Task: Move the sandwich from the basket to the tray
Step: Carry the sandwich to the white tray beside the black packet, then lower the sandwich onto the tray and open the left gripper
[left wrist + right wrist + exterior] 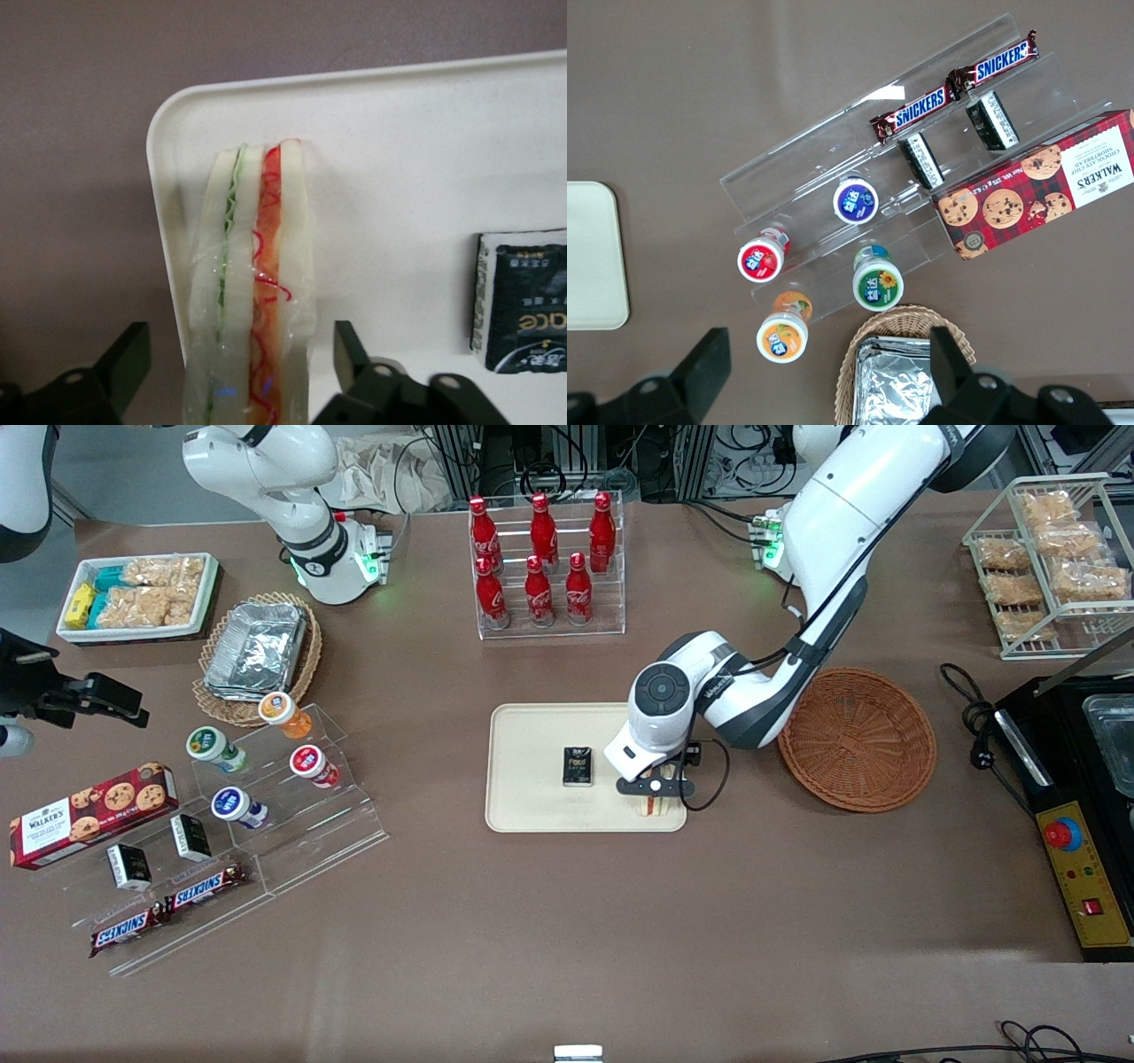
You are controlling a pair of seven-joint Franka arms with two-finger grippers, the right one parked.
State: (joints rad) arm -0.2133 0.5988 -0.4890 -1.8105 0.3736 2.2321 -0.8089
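The sandwich (654,807) (252,283), wrapped in clear film, stands on its edge on the cream tray (532,797) (399,177), at the corner nearest the front camera and toward the basket. My left gripper (656,786) (241,354) hangs directly over it and is open. One black finger (131,352) and the other finger (351,347) sit on either side of the sandwich, each with a gap to the bread. The reddish-brown wicker basket (858,740) lies beside the tray toward the working arm's end and holds nothing.
A small black packet (578,766) (523,301) lies on the tray beside the sandwich. A clear rack of red bottles (545,567) stands farther from the front camera than the tray. A black machine (1076,797) is at the working arm's end.
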